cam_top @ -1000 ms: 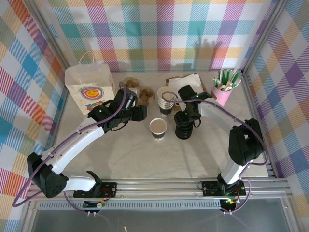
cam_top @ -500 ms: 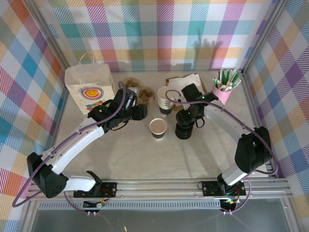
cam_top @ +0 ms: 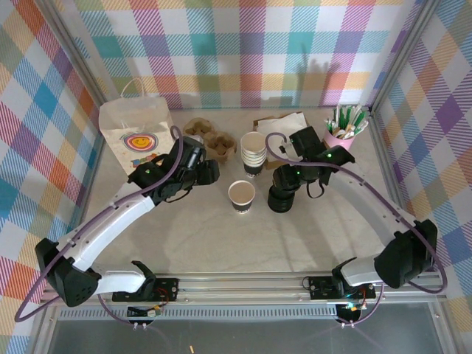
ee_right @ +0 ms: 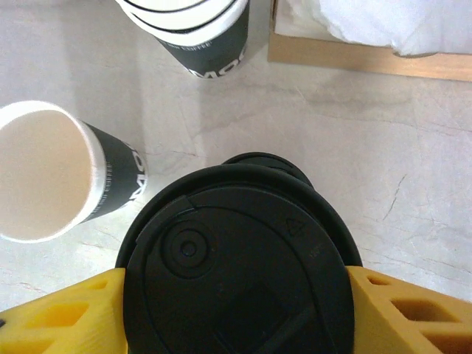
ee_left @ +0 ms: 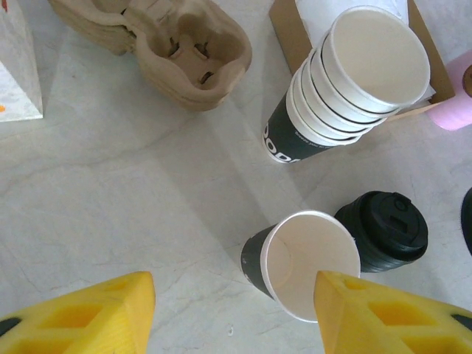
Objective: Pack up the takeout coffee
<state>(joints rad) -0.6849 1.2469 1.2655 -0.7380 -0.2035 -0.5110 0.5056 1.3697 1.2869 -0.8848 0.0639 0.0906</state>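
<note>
A black lid (ee_right: 243, 243) is gripped across its rim by the right gripper (ee_right: 234, 310) and held above the lid stack (ee_left: 383, 232). The left gripper (ee_left: 232, 284) is open and empty over the table (cam_top: 221, 243). The single paper cup (ee_left: 310, 262) is seen upright and lidless mid-table, just beside the lid stack. Nothing is judged packed yet. The cup is yet to be capped and placed in the paper bag (cam_top: 136, 133), which stands well apart at the back left.
</note>
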